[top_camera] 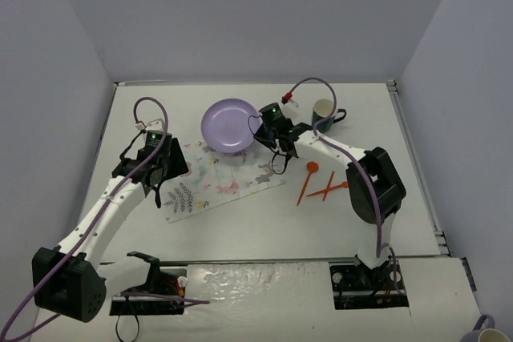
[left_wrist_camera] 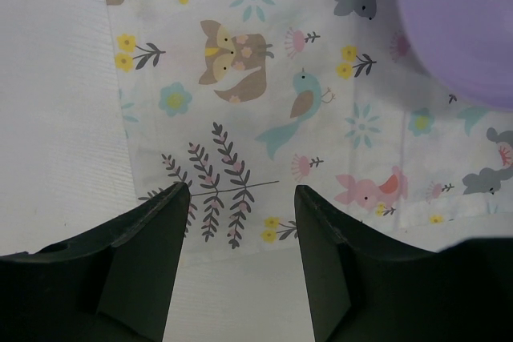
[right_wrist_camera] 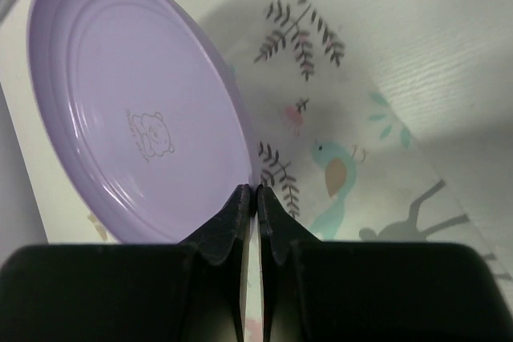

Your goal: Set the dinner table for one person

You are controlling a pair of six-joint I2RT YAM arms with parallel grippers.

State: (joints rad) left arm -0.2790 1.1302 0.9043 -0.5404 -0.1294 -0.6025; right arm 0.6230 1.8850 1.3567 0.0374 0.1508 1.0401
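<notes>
Bench [top_camera: 353, 222] is the broad matte white top that fills the view and carries everything. It looks stiff, heavy and fixed, and probably a little slick, so thin pieces may slide on it. It is nothing to grasp, so any hold belongs on the pieces that lie on it.

On the left, the left arm stretches forward from its base. The left hand [left_wrist_camera: 240, 190] points down over the near left edge of the mat [top_camera: 224, 182], about half open and holding nothing.

The mat looks thin and limp and lies askew. A corner or edge is likely the best place to pinch it.

The plate [top_camera: 228, 126] is held up over the mat's far edge. It looks light, rigid and smooth, and its rim is the only real purchase.

The right arm is bent high at the elbow and reaches leftward. The closed right hand [right_wrist_camera: 255, 191] has its tips at the plate's right rim; the rim is nipped between them.

Further right stand a cup [top_camera: 325, 111] and orange cutlery [top_camera: 312, 168], both off the mat.
</notes>
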